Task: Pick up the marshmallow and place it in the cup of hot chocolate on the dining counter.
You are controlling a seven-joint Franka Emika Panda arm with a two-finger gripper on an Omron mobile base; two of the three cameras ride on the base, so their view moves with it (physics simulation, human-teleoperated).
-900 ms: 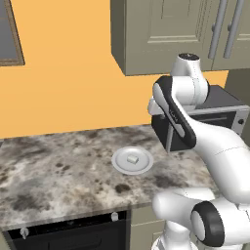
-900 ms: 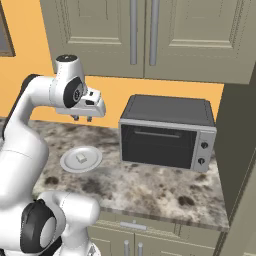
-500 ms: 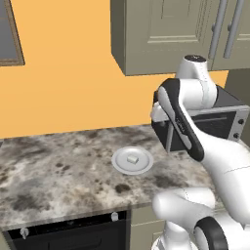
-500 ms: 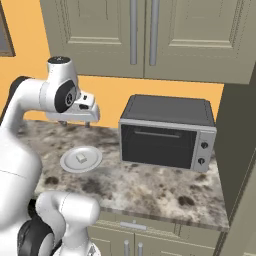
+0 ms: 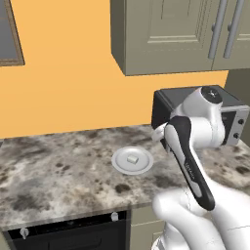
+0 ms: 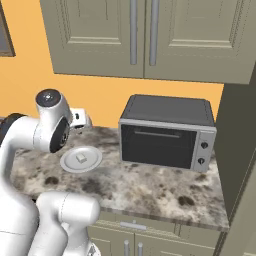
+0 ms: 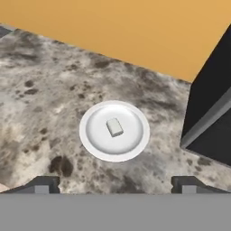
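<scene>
The marshmallow is a tiny white block lying in the middle of a round grey-white plate on the speckled wall counter. It also shows as the marshmallow and marshmallow in the base views. My gripper hangs above and short of the plate, open, with its fingertips wide apart and nothing between them. In the right base view the gripper sits up and behind the plate. The cup of hot chocolate and the dining counter are out of view.
A dark toaster oven stands on the counter just right of the plate, and its corner looms close in the hand view. Wall cabinets hang overhead. An orange wall backs the counter.
The arm has sunk lower and its upper joint has swung right in the left base view, bringing the hand down toward the plate. Plate and marshmallow have not moved.
</scene>
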